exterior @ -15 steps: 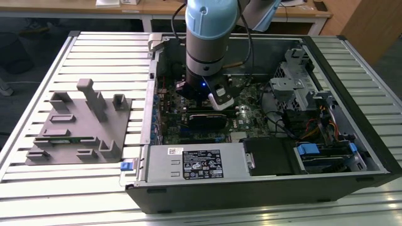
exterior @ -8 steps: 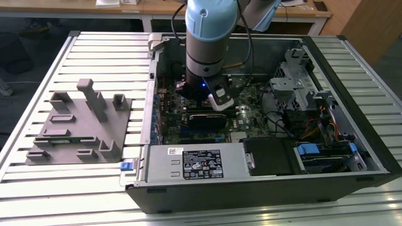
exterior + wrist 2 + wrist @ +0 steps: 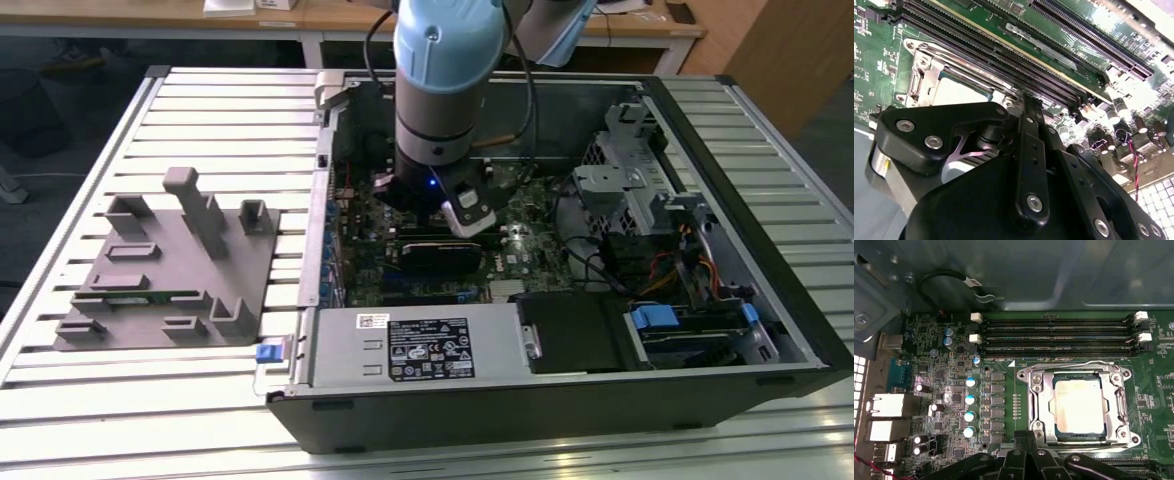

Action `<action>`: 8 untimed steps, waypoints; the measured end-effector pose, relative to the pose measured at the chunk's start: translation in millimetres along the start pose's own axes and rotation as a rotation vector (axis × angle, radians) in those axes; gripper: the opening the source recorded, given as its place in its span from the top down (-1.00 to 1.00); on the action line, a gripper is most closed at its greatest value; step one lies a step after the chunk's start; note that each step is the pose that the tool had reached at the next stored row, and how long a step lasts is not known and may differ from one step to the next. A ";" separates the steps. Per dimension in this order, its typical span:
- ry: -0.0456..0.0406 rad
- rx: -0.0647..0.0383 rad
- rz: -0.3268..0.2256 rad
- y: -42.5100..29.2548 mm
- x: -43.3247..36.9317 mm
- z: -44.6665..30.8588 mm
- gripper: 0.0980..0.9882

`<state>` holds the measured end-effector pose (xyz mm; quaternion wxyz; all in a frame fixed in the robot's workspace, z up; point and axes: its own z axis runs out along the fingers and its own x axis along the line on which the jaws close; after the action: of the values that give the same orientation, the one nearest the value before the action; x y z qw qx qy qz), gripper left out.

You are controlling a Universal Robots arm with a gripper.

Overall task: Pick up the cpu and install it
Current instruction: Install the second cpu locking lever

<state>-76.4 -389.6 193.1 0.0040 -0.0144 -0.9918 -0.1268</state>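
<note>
Already flat, silvery square cpu [image 3: 1077, 406] within ridged metal socket frame [image 3: 1035, 405]

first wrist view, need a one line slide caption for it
The cpu sits inside the metal socket frame on the green motherboard, below empty memory slots.

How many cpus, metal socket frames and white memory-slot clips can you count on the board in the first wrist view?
cpu: 1
metal socket frame: 1
white memory-slot clips: 4
Total: 6
</note>
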 end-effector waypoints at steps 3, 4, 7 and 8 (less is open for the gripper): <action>0.0003 -0.004 0.000 -0.3 0.2 0.8 0.98; 0.0003 -0.004 0.000 -0.4 0.3 1.1 0.98; 0.0005 -0.004 0.000 -0.5 0.6 1.3 0.98; 0.0004 -0.005 0.000 -0.4 0.5 1.4 0.98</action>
<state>-76.9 -389.7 191.7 0.0042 -0.0144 -0.9915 -0.1291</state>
